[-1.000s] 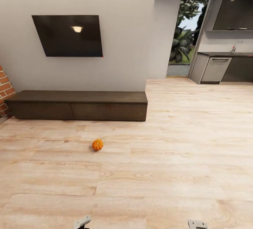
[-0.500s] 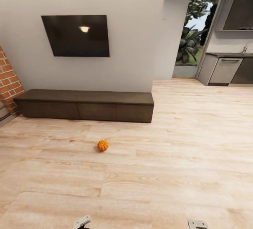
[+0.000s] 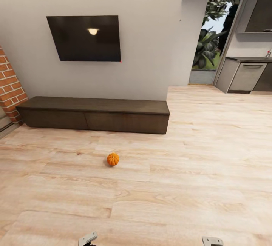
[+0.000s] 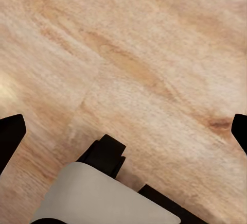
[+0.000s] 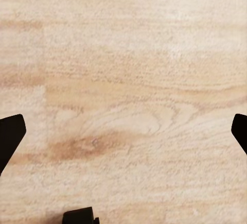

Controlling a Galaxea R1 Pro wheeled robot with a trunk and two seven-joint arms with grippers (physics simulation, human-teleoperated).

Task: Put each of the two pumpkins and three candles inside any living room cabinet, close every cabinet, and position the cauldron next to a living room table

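Nearest you, both grippers hang over bare floor (image 3: 196,185): the left gripper (image 4: 123,131) spread wide with nothing between its fingers, the right gripper (image 5: 123,131) the same. Further out, one pumpkin (image 3: 113,159) sits alone on the boards, just short of the cabinet (image 3: 94,116). That console lies against the far wall, drawers shut, under the TV (image 3: 85,38). Nothing's stowed yet, I'd judge; candles and cauldron remain.
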